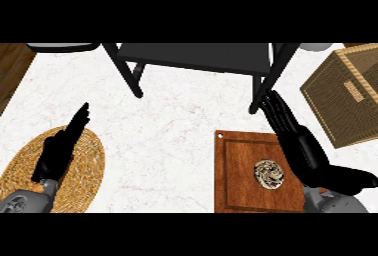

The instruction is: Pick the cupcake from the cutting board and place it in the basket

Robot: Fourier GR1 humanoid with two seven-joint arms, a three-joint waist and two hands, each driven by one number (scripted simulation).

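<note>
Sitting a little right of the middle of the cutting board (238,192), the cupcake (269,173) shows you its swirled brown-and-cream top from straight above. It stands free on the wood. The board is a brown rectangle with a grooved border, lying flat on the white table (177,130) at about five o'clock in your view.

Your right robot hand (304,150) lies at three o'clock of the cupcake, just beside it, over the board's right edge. Its fingers (279,112) are straight and pressed together, pointing past the board's far corner toward eleven o'clock. The thumb (353,180) sticks out toward four o'clock. You cannot tell whether the palm's edge touches the cupcake, but the fingers are not curled round it.

The basket (336,85), a woven tan box set at a slant, sits at two o'clock from the cupcake. It is well apart from the cupcake and cut off by the view's right edge.

At nine o'clock from the cupcake, across bare table, a round straw mat (90,170) lies flat. Your left robot hand (55,152) shows above it, fingers straight and close together with the tips toward one o'clock.

At twelve o'clock a dark frame (196,57) with a flat top and slanting legs stands on the table. Its right leg ends close to your right fingertips.
</note>
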